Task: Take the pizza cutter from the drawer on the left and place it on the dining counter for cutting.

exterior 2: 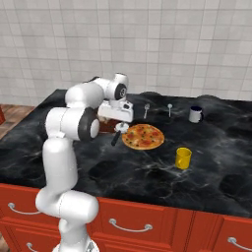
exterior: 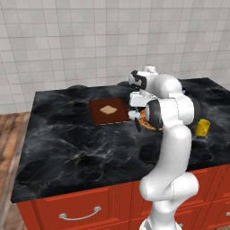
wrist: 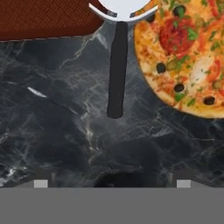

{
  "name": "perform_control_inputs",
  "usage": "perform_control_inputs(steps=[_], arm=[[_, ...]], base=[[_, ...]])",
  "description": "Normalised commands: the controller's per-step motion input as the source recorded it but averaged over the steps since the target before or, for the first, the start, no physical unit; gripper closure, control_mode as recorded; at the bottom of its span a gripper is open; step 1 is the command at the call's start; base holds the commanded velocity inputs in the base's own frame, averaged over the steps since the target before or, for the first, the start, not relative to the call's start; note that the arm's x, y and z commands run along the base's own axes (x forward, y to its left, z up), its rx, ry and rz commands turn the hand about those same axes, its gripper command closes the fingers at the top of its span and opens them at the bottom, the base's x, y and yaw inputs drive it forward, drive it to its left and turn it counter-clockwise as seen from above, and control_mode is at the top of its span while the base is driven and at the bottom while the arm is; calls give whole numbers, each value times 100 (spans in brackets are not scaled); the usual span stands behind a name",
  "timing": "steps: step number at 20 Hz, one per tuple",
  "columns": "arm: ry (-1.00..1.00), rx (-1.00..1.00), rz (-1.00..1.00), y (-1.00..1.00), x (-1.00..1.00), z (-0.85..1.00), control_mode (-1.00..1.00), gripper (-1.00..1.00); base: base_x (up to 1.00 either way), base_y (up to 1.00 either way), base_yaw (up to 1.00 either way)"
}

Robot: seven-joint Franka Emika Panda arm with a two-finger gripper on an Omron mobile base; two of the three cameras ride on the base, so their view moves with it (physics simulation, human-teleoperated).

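One pizza cutter [wrist: 117, 65] lies flat on the dining counter [exterior: 67, 143], its black handle on the marble between one pizza [exterior 2: 142, 137] and one dark red cutting board [exterior: 107, 111], which carries a single pale slice. Above it hangs the gripper [wrist: 112, 183], jaws spread wide and holding nothing. Also on the black white-veined top stand one yellow cup [exterior 2: 183, 158], one white mug [exterior 2: 196, 114] and two small utensils [exterior 2: 146, 109], with red drawers [exterior 2: 130, 224] below and a white-tiled wall [exterior: 67, 40] behind.
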Motion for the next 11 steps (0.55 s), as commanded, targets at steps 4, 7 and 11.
perform_control_inputs(steps=[4, 7, 11], arm=[[-38, -1, 11, 0, -100, 19, -100, -100], [-22, 0, 5, 0, -100, 34, -100, -100], [-10, 0, 0, 11, -100, 29, -100, -100]], base=[[0, 0, 0], [0, 0, 0], [0, 0, 0]])
